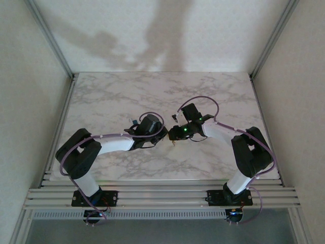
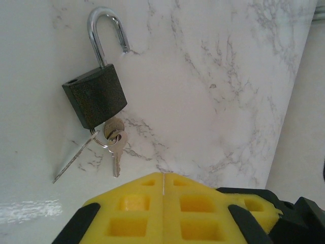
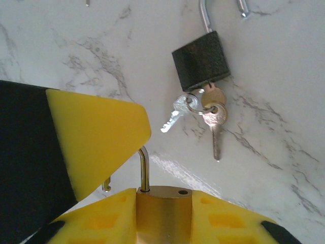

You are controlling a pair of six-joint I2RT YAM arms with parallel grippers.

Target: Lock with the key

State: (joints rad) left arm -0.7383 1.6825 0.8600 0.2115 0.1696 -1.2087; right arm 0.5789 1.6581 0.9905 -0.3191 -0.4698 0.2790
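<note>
A brass padlock [image 3: 163, 213] stands upright between the yellow fingers of my right gripper [image 3: 163, 192], which is shut on its body. Its steel shackle [image 3: 144, 170] is open and runs up behind a yellow finger [image 3: 96, 137] of my left gripper [image 2: 163, 175], which is shut with nothing visible between its pads. Whether that finger touches the shackle I cannot tell. Beyond both grippers a black padlock [image 2: 95, 96] [image 3: 200, 61] lies on the marble with its shackle open. The key [image 2: 116, 158] [image 3: 216, 133] lies flat on a ring below it, beside a second silvery key [image 3: 172, 119]. From above, the two grippers [image 1: 165, 133] [image 1: 176, 135] meet at mid-table.
The white marble tabletop [image 1: 117, 91] has aluminium rails along its sides and a frame at the near edge [image 1: 162, 195]. Both arms fold inward from their bases. The black padlock's ring also carries a thin key seen edge-on [image 2: 75, 158].
</note>
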